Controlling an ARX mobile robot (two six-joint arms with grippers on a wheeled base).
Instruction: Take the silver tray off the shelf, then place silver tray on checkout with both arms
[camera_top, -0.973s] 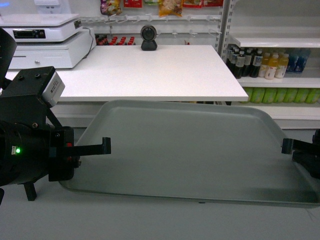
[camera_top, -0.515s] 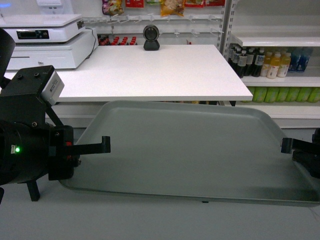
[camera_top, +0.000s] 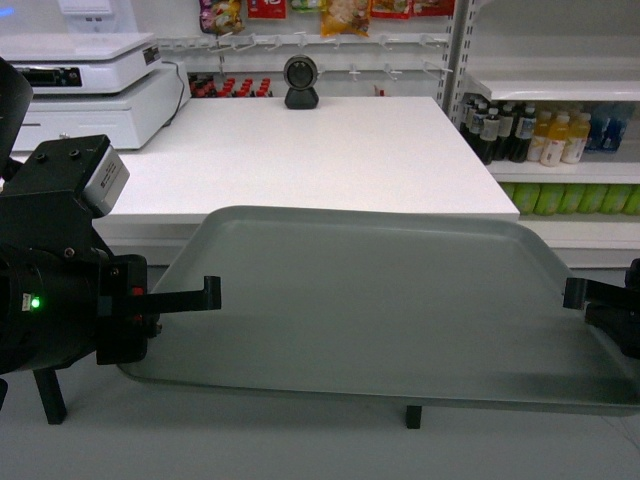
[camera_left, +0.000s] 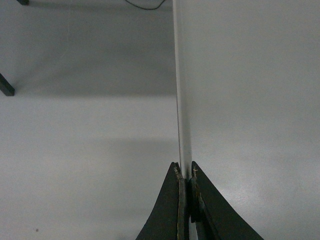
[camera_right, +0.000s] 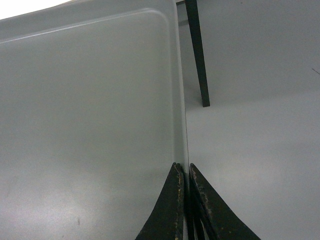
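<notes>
Checkout (camera_top: 300, 150): flat white counter. Round black scanner (camera_top: 301, 80) at far edge, middle. White scale (camera_top: 85, 90) on far left corner.

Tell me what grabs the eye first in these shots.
The silver tray fills the middle of the head view, held in the air by both short edges: the left gripper and right gripper are each clamped on its rim. Behind it lies the white checkout, with a round black scanner at its far edge.
</notes>
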